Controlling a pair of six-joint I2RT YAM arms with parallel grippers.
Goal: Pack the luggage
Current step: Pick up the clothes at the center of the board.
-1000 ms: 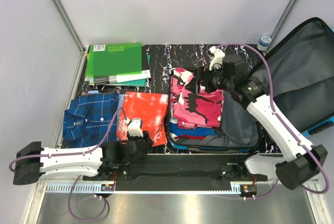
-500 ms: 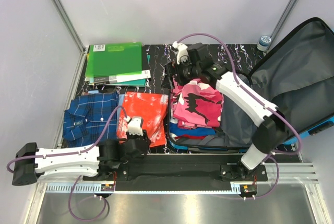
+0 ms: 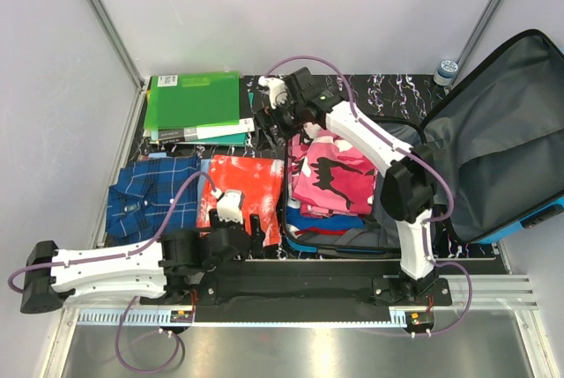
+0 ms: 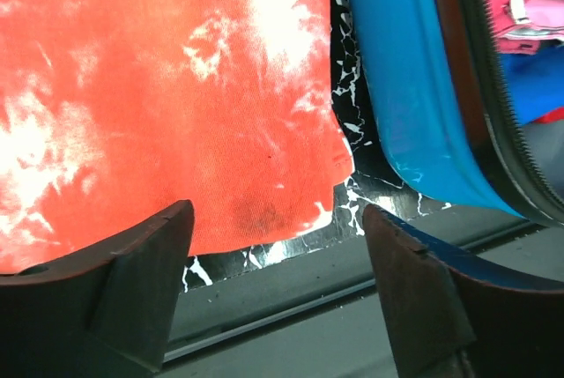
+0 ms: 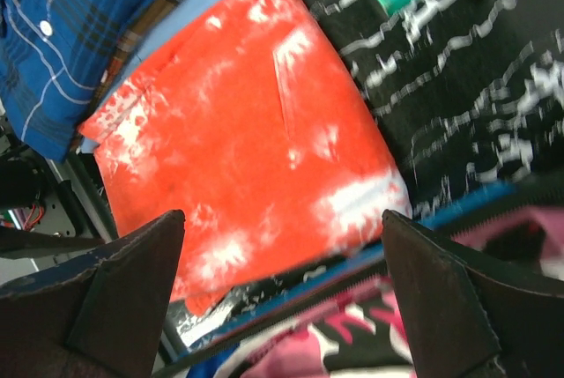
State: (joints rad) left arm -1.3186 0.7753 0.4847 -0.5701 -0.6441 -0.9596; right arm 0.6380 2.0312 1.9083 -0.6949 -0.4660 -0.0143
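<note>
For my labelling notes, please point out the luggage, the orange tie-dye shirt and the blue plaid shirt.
luggage (image 3: 502, 131), top view, open lid's grey lining.
orange tie-dye shirt (image 3: 254, 182), top view, its centre.
blue plaid shirt (image 3: 150, 195), top view, its centre.

No legible text or labels.

The luggage (image 3: 502, 122) is a small hard-shell suitcase, bright blue outside and lined with grey fabric, lying open on the right part of the black marbled surface (image 3: 405, 87). Its base half rests flat, and its left side holds a stack of folded clothes (image 3: 330, 175) with a pink camouflage piece on top. The lid leans back to the right, lining facing up. The left wrist view shows its glossy blue wall (image 4: 405, 87) and zipper edge.
</note>
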